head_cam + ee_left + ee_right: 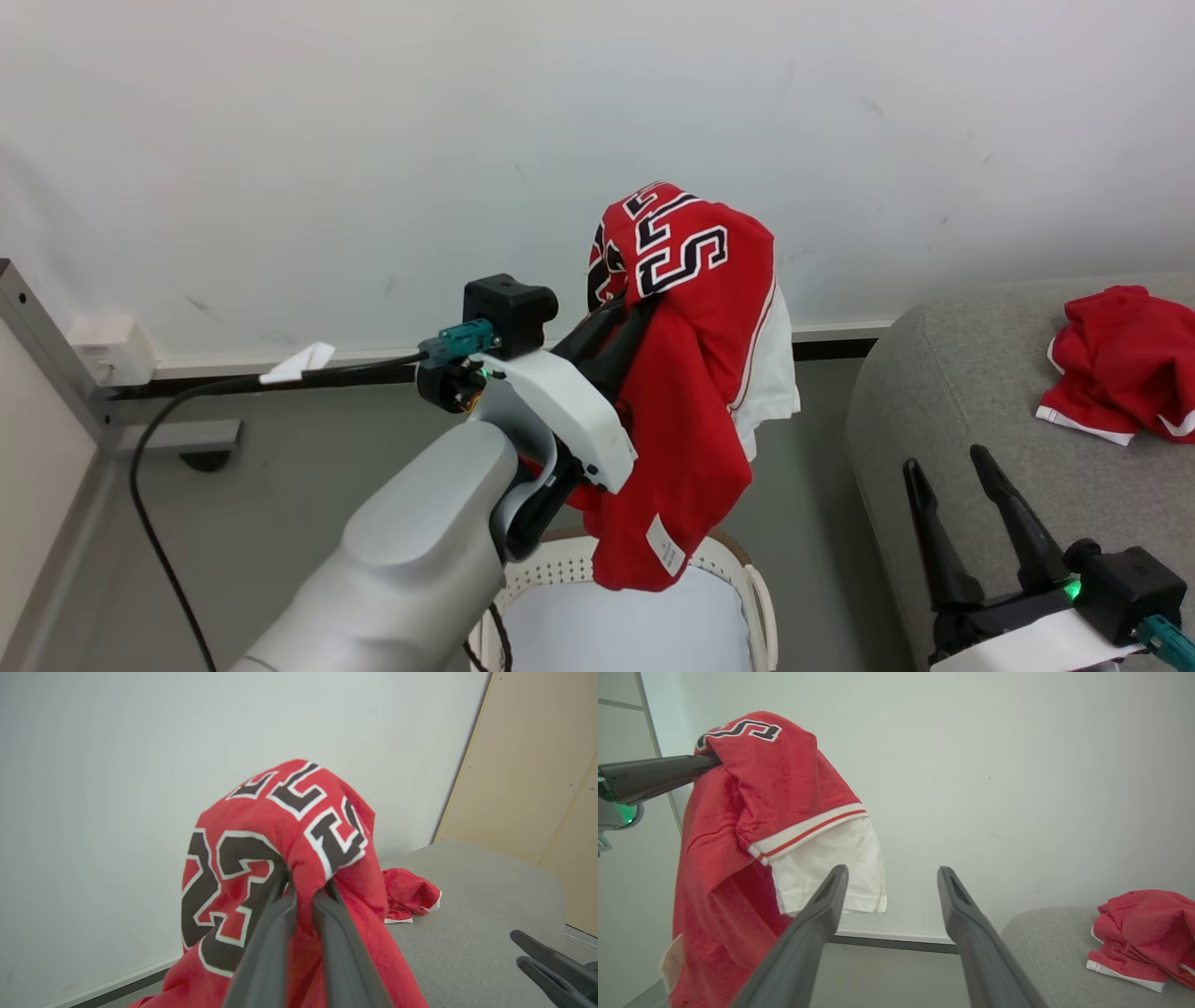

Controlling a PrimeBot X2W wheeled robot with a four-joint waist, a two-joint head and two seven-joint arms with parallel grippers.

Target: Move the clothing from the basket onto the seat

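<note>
My left gripper (pixel 625 313) is shut on a red jersey (pixel 686 392) with black-and-white numerals, held high above the basket (pixel 738 569). The jersey drapes over the fingers (pixel 280 914) and hangs down, its hem just over the basket's rim. In the right wrist view the jersey (pixel 752 826) shows a white panel at its side. A second red garment (pixel 1125 359) lies crumpled on the grey seat (pixel 952 392) at the right. My right gripper (pixel 962 485) is open with nothing in it, raised above the level of the seat.
A pale bluish-white pad (pixel 635 625) lies inside the basket. A white wall with a dark skirting strip (pixel 831 347) stands behind. A black cable (pixel 149 504) hangs from my left wrist camera in front of the grey floor at the left, near a grey metal frame (pixel 56 364).
</note>
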